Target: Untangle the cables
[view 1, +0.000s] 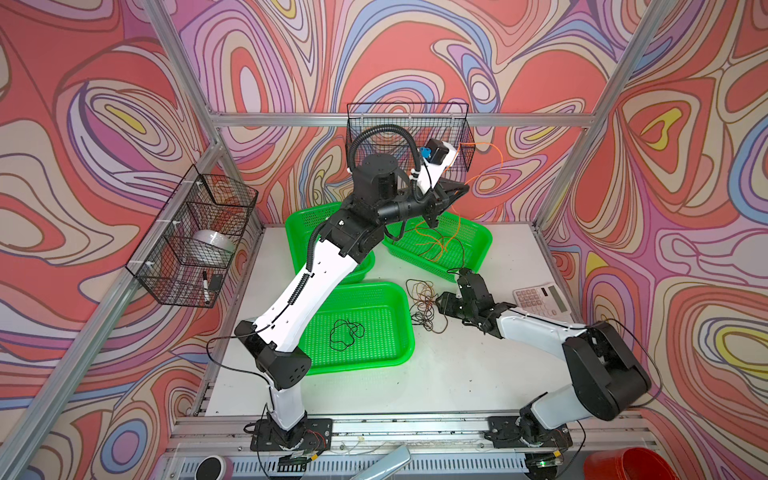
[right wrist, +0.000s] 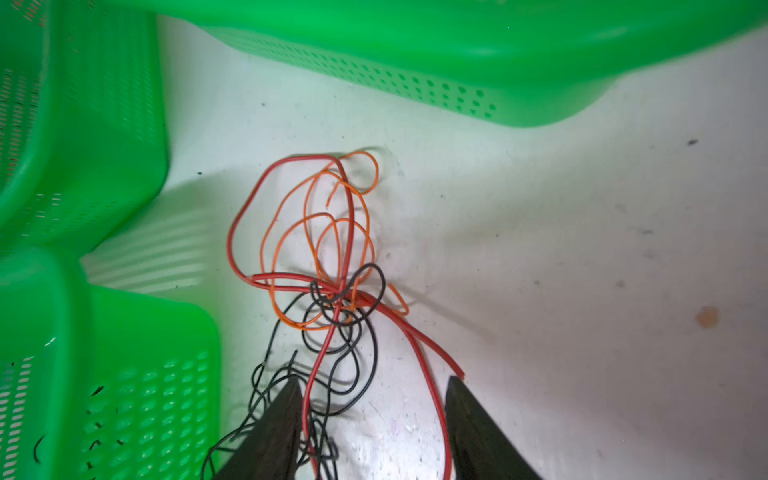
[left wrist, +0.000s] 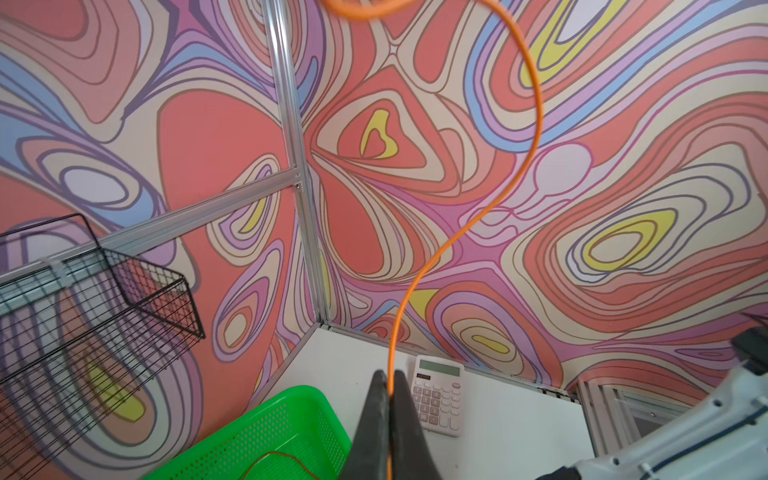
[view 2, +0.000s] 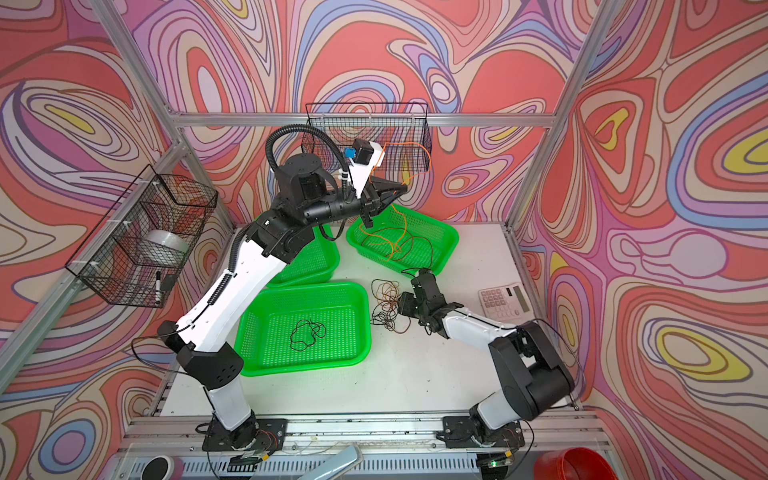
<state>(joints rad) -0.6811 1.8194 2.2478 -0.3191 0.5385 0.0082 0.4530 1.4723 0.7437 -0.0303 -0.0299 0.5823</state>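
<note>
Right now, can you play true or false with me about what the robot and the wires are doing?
1. The left end effector is shut on a thin orange cable. True.
2. The right end effector is clamped shut on the tangle of red, orange and black cables. False: its jaws stand open over the tangle, which lies on the white table.
3. A thin black cable lies by itself in the near green plastic basket. True.
4. The white calculator sits inside a green basket. False: it lies on the table, outside every basket.
</note>
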